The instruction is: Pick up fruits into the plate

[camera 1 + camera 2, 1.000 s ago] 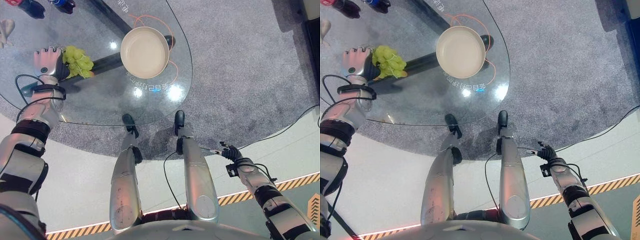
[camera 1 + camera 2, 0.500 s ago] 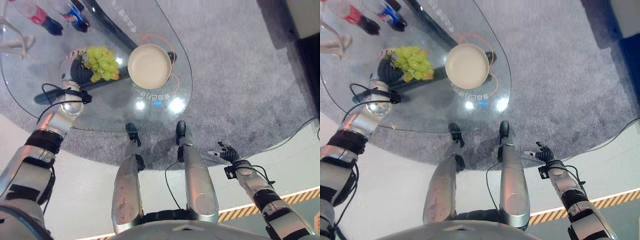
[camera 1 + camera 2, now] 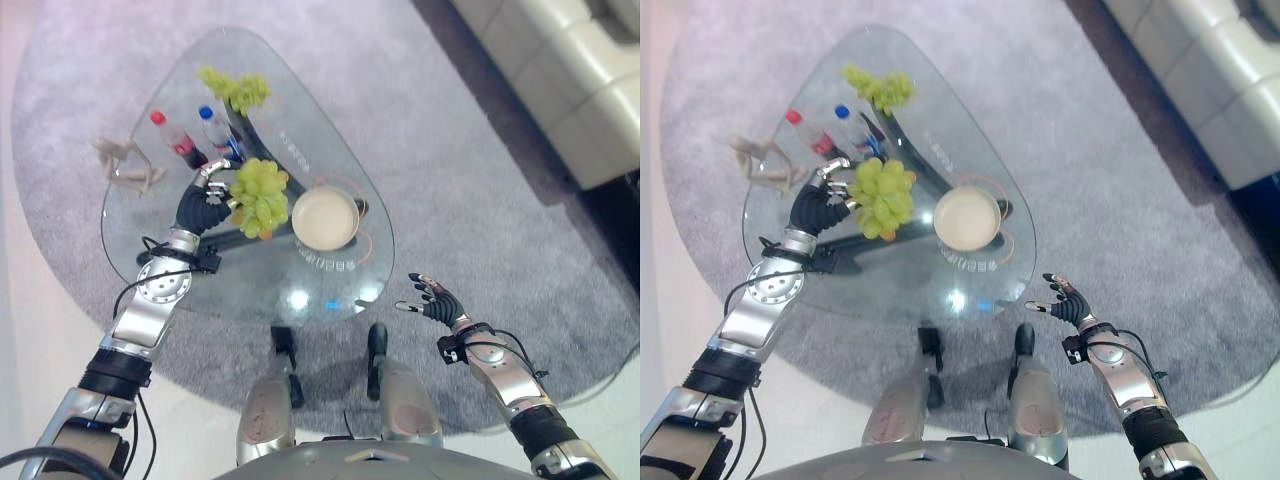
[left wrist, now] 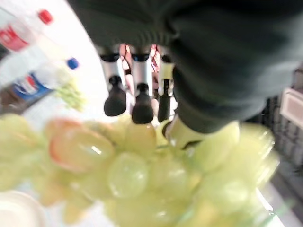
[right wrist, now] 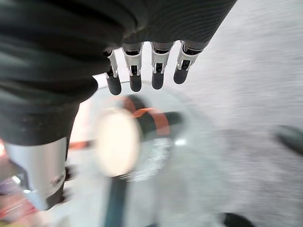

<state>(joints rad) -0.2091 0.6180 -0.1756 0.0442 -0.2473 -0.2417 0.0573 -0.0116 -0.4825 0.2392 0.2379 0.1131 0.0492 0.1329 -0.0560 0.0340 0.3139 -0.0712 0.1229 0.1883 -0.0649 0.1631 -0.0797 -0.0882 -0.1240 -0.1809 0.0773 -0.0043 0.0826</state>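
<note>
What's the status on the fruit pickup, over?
Left robot hand shut on grape bunch, held beside the plate. Right robot hand open, idle off the table. Second grape bunch at far edge. Path clear.

Living-room or lounge-style setting. Low glass coffee table point(image 3: 330, 300) on dark base, standing on round grey rug point(image 3: 480, 200) over pale floor. Cream cushioned sofa point(image 3: 560, 70) at rug's far right edge. Table dressed like home display: two drink bottles point(image 3: 195, 135), pale figurine point(image 3: 125, 160), cream plate point(image 3: 325, 217), bunch of green grapes point(image 3: 235, 88) at far end.
</note>
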